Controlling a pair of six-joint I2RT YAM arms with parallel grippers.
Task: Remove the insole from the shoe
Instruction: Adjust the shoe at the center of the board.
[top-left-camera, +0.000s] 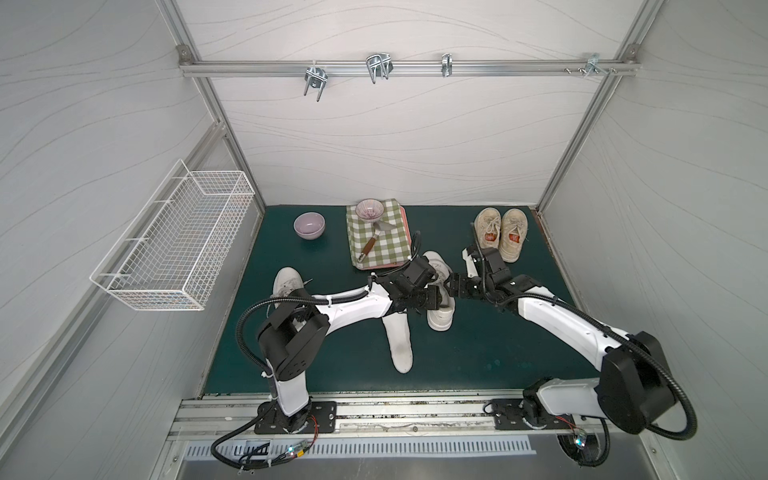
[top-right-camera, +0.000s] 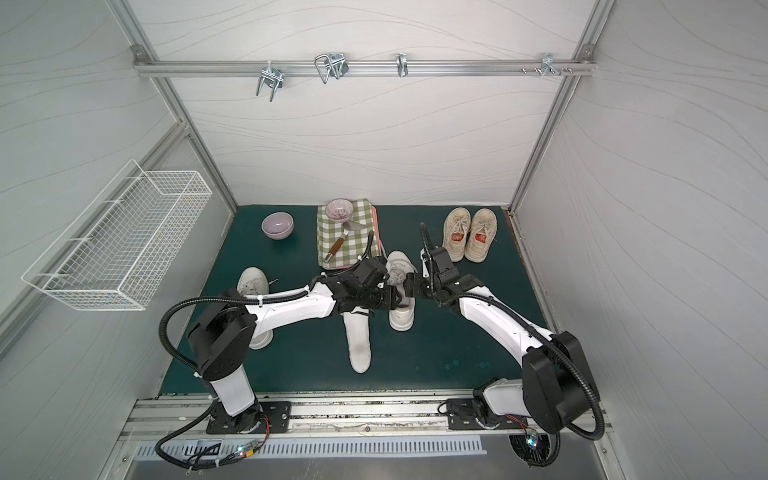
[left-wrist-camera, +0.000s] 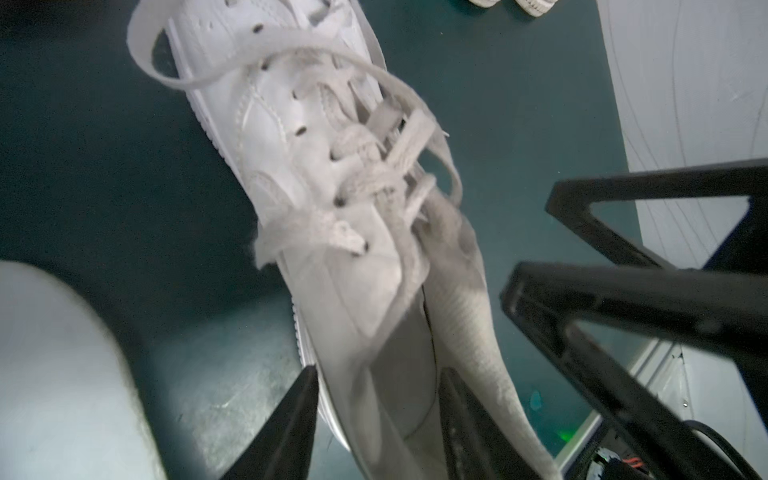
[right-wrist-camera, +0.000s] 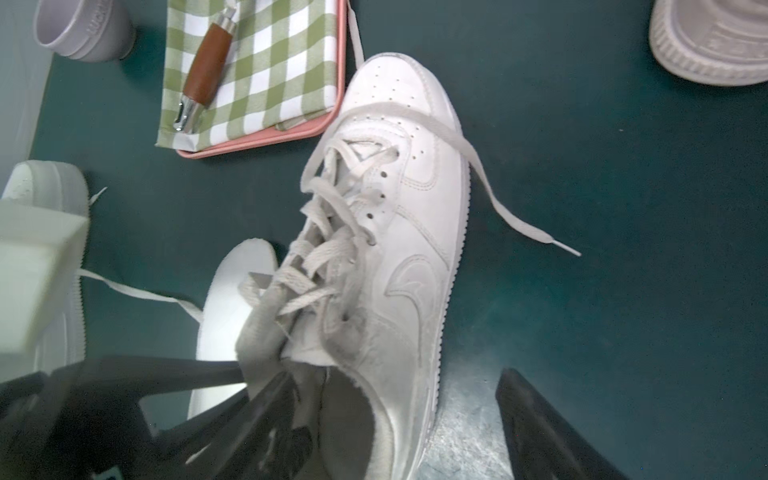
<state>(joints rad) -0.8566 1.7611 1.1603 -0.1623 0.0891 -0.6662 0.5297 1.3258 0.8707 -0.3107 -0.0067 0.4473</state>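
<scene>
Left end effector (left-wrist-camera: 379, 370), jaws partly apart, and right end effector (right-wrist-camera: 395, 374), jaws wide, straddle the collar of the shoe (right-wrist-camera: 407, 232), arms bent inward mid-frame. Stitched swoosh (right-wrist-camera: 415, 286) on its side. Insole (top-left-camera: 401, 340) lies on counter (top-left-camera: 498, 345), lower centre.

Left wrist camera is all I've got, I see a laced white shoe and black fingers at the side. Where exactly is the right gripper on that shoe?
Observer: The right gripper straddles the shoe's side wall near the laces, jaws open: one finger at the opening by the tongue, the other outside above the green mat.
Operator: Is any insole out?
Observer: Yes, in both top views a white insole lies flat on the mat, to the robot's left of the shoe.
Operator: What's beyond the toe?
Observer: A pink tray covered by a checked cloth; its corner sits close beside the toe.
</scene>
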